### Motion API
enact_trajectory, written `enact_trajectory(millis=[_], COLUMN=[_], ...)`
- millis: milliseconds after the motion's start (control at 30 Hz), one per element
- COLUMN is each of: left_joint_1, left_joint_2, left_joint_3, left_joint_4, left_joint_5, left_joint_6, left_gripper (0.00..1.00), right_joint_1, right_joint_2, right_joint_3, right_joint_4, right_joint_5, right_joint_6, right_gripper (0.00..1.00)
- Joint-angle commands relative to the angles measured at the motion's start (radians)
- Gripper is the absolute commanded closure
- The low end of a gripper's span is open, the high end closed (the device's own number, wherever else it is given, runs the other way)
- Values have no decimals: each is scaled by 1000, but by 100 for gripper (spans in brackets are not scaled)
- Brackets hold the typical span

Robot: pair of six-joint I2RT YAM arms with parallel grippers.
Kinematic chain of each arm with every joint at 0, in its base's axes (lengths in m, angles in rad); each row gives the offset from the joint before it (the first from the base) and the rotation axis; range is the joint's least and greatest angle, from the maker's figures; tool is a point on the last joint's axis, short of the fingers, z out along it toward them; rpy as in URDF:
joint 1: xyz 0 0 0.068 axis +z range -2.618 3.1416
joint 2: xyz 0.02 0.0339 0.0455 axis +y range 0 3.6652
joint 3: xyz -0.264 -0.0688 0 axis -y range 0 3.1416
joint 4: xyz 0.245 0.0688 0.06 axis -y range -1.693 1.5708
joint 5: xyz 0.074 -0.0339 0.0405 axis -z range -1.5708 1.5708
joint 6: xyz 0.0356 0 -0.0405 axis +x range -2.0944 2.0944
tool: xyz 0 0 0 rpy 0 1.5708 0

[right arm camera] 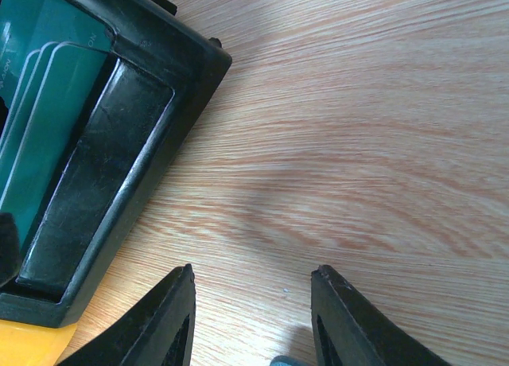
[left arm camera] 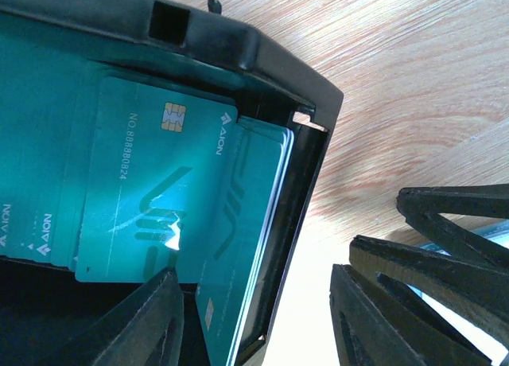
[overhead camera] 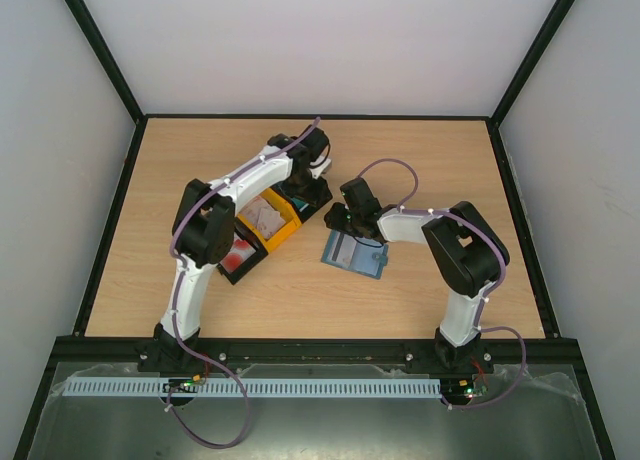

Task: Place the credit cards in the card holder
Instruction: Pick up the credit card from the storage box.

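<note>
The slate-blue card holder [overhead camera: 355,252] lies flat on the table, just in front of my right gripper [overhead camera: 337,217]; a sliver of it shows at the bottom edge of the right wrist view [right arm camera: 294,361]. White cards with pink printing [overhead camera: 265,217] lie in the yellow tray [overhead camera: 287,234]. A red-printed card [overhead camera: 240,250] lies in a black tray [overhead camera: 232,271]. My right gripper [right arm camera: 254,270] is open and empty over bare wood. My left gripper [left arm camera: 254,274] is open and empty, straddling the wall of a black tray [left arm camera: 310,155] that holds a teal card stack [left arm camera: 171,183].
The black tray with teal cards [overhead camera: 308,198] stands behind the yellow tray; its corner shows in the right wrist view [right arm camera: 119,143]. The right gripper's black fingers [left arm camera: 445,247] are close beside my left gripper. Black frame rails edge the table.
</note>
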Motion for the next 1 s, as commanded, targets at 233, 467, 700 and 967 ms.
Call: enact_trajectory(millis=[233,467,700,967], left_joint_1=[1,2,1,2], left_joint_2=[32,1,-26,-31], left_joint_3=[-8,-15,-13,-13], left_joint_4=[1,-7,-8,-14], left_joint_5=[40,44,40,29], left_joint_6=[15,14,11,8], left_gripper=[61,71,76,86], right_joint_1=[-7,-8,-8,-8], right_joint_2=[-25,-21,-21,-19], right_joint_3=[-10,-8,-10,-10], right_joint_4=[-21,-20,-20,-20], right_joint_5=[15,15,15,17], right_joint_6=[11,12,14,14], right_gripper=[59,59,59,59])
